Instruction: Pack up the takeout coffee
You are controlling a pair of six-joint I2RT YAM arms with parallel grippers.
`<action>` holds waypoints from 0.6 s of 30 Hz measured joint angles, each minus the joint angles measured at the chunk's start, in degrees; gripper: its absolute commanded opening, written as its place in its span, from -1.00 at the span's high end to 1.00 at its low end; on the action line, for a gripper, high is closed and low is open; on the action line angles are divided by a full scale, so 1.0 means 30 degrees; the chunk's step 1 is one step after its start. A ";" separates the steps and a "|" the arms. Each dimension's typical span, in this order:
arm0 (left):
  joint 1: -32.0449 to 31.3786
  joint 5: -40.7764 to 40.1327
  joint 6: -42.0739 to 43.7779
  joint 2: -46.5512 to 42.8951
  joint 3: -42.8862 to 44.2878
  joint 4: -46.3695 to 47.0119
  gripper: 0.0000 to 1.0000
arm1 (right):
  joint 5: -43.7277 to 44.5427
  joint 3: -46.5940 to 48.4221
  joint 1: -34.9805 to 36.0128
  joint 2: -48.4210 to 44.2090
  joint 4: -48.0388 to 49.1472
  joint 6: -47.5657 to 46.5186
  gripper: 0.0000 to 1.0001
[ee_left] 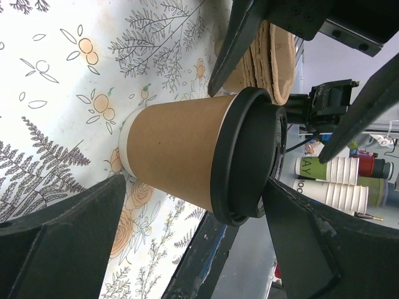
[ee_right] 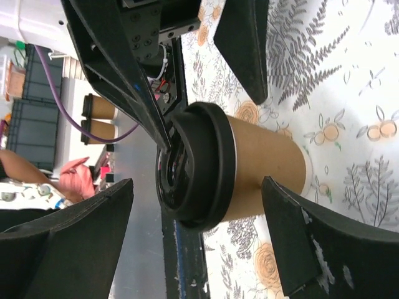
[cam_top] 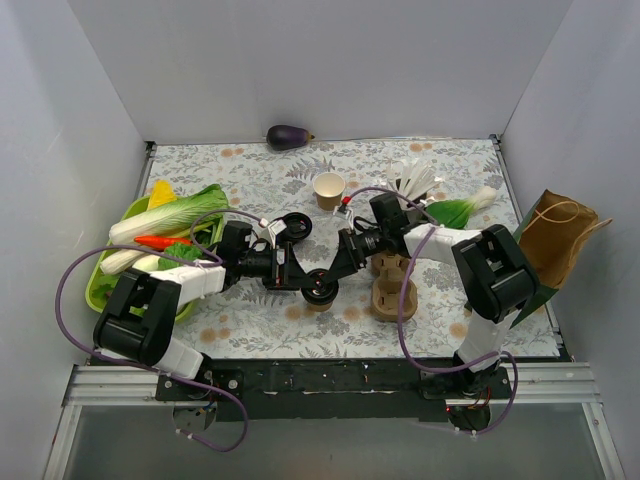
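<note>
The takeout coffee (cam_top: 320, 288), a tan paper cup with a black lid, stands upright on the floral table near the front middle. My left gripper (cam_top: 304, 282) reaches it from the left and my right gripper (cam_top: 336, 268) from the right. In the left wrist view the cup (ee_left: 177, 156) lies between wide-open fingers (ee_left: 68, 243); one fingertip sits at the lid's top and the other stays off the base. In the right wrist view the cup (ee_right: 262, 165) is between open fingers (ee_right: 324, 249) that do not touch it.
A brown cardboard cup carrier (cam_top: 392, 285) lies just right of the cup. A lidless tan cup (cam_top: 329, 188) and a stack of black lids (cam_top: 297, 226) stand behind. A brown-and-green bag (cam_top: 552, 240) leans at the right wall. A green vegetable tray (cam_top: 100, 285) sits left.
</note>
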 measured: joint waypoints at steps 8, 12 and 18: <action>0.0000 -0.0474 0.0503 -0.0699 -0.0219 -0.0087 -0.75 | 0.0823 -0.0925 -0.0685 -0.0335 0.0058 0.1020 -0.40; 0.0000 -0.0474 0.0597 -0.0721 -0.0262 -0.0022 -0.75 | 0.0911 -0.1035 -0.0721 -0.0306 0.0153 0.1246 -0.21; 0.0007 -0.0481 0.0597 -0.0721 -0.0299 0.0109 -0.75 | 0.0758 -0.1071 -0.0896 -0.0306 0.0313 0.1690 -0.10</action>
